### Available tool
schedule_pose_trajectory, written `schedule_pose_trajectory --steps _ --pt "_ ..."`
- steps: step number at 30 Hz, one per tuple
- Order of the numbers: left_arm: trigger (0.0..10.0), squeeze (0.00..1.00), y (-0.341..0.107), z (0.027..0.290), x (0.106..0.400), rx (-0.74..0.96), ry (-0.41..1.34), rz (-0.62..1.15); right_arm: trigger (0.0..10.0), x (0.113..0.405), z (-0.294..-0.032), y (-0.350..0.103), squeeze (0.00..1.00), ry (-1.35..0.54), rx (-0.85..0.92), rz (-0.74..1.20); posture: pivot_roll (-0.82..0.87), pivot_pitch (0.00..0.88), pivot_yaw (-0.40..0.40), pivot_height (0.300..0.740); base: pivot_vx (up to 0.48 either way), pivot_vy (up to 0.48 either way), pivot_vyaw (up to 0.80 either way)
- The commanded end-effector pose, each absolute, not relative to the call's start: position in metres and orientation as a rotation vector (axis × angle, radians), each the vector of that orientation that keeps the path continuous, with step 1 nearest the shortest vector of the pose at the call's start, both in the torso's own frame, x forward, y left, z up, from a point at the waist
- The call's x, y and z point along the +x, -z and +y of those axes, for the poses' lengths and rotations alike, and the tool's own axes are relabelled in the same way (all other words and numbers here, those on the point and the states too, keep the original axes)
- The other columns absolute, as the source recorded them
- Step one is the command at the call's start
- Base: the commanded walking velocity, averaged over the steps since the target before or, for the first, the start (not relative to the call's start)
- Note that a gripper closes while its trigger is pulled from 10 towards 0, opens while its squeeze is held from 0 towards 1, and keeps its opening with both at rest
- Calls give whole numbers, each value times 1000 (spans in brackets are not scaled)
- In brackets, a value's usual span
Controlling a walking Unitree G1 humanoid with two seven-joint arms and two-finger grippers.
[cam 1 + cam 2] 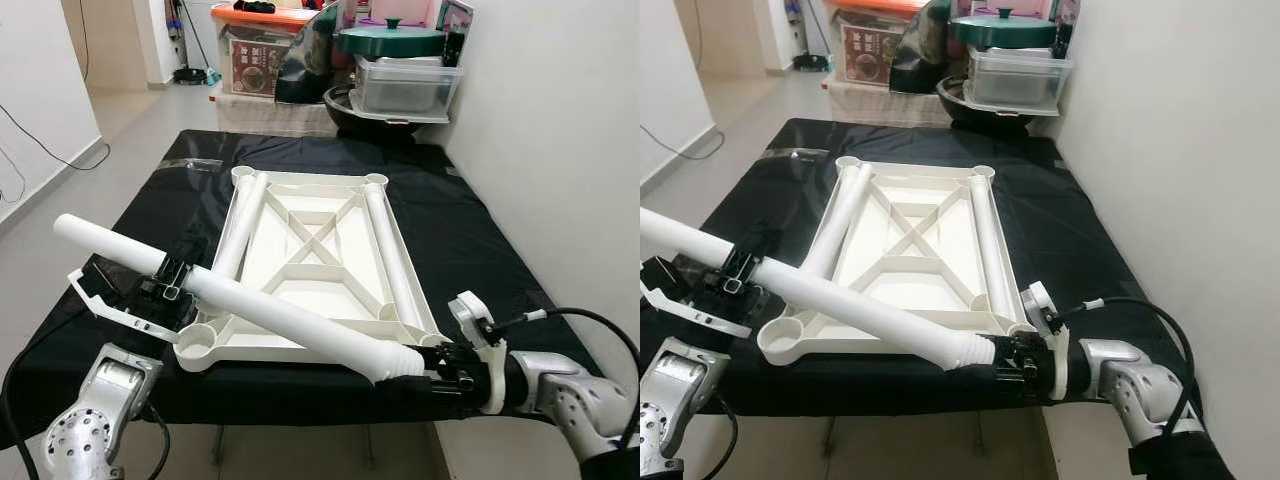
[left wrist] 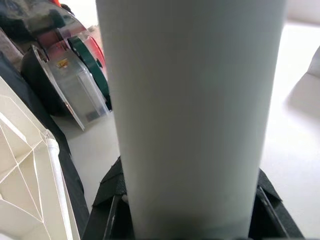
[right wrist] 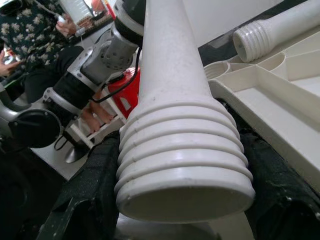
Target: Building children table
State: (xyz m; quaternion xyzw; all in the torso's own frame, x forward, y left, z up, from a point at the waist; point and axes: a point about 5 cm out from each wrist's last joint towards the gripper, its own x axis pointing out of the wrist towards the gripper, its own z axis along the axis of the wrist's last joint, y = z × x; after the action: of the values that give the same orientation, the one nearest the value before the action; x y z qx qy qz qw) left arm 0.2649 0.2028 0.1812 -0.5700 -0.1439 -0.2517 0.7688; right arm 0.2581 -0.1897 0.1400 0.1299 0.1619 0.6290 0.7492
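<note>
Left eye view: my two end effectors hold one long white plastic table leg (image 1: 270, 310) across the near edge of the upturned white plastic tabletop (image 1: 315, 265) on the black-draped bench (image 1: 470, 240). Left end effector (image 1: 168, 280) clamps its smooth shaft — right end effector (image 1: 440, 362) grips the ribbed threaded end. Two more white legs (image 1: 392, 260) lie inside the tabletop frame.
</note>
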Motion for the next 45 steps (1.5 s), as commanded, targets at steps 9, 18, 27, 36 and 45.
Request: schedule_pose_trajectory --steps 9,18,27,36,45 --pt "0 0 -182 207 269 -1221 537 -333 10000 267 -196 -127 1000 -1193 309 393 48 0 -86 740 0 0 0" --pt "0 0 -180 209 267 -1196 524 -341 10000 271 -241 -133 1000 -1071 254 405 50 0 -92 740 0 0 0" --pt "0 0 -178 204 268 -1160 551 -324 10000 286 -297 -169 1000 -903 90 373 30 0 -84 740 0 0 0" --pt "0 0 -179 192 271 -1090 603 -280 10000 313 -267 -243 1000 -1060 -28 165 36 0 -73 740 0 0 0" --pt "0 0 -182 176 269 -1039 699 -236 10000 318 -214 -232 1000 -1201 -102 299 42 0 -79 740 0 0 0"
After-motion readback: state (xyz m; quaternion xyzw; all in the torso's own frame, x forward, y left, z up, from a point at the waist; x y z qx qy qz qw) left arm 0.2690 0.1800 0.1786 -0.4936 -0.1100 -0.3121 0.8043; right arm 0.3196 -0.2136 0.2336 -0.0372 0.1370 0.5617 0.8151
